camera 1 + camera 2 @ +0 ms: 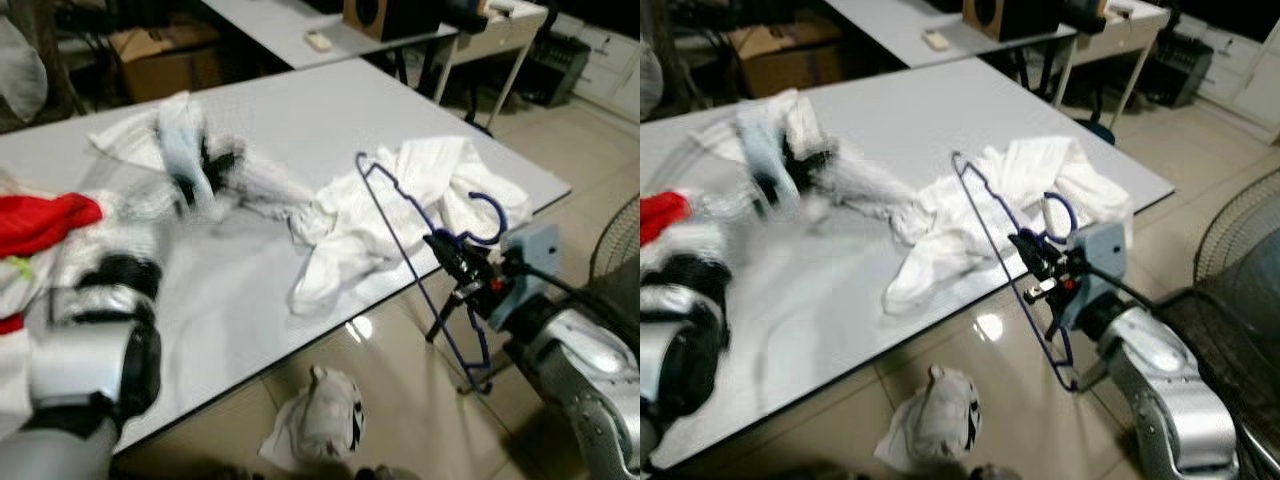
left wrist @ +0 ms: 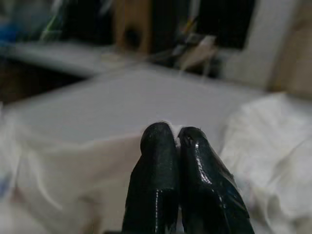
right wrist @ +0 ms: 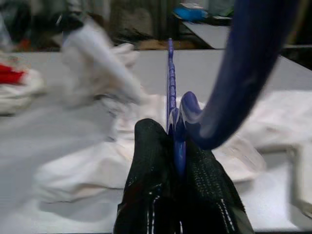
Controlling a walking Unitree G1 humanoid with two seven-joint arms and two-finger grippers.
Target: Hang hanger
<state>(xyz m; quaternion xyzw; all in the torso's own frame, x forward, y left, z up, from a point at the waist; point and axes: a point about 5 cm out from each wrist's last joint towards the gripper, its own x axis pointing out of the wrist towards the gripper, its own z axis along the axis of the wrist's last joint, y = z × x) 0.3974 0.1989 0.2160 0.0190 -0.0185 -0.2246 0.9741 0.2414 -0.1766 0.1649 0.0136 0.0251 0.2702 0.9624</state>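
- A wide grey surface (image 1: 330, 110) runs across the scene, with tiled floor (image 1: 420, 400) beyond its near edge.
- A white garment (image 1: 400, 215) lies crumpled on the surface near its right corner, one sleeve trailing toward the near edge.
- More white cloth (image 1: 175, 130) lies further left on the surface, blurred, and a red cloth (image 1: 45, 220) sits at the far left.
- The left arm reaches over the surface; its left pincer (image 2: 176, 139) has both black fingers pressed together with a sliver of white cloth between the tips, hovering above the white cloth.
- The blue hanger (image 1: 400, 245) is tilted steeply, its upper end over the white garment and its lower end hanging off the surface edge above the floor; its hook (image 1: 490, 215) curls up beside the right wrist.
- The right pincer (image 3: 174, 141), just off the surface's near edge, is clamped on the hanger wire close to the hook.
- A bundle of white cloth (image 1: 320, 415) lies on the floor under the surface edge.
- A fan grille (image 1: 615, 245) stands at the far right.
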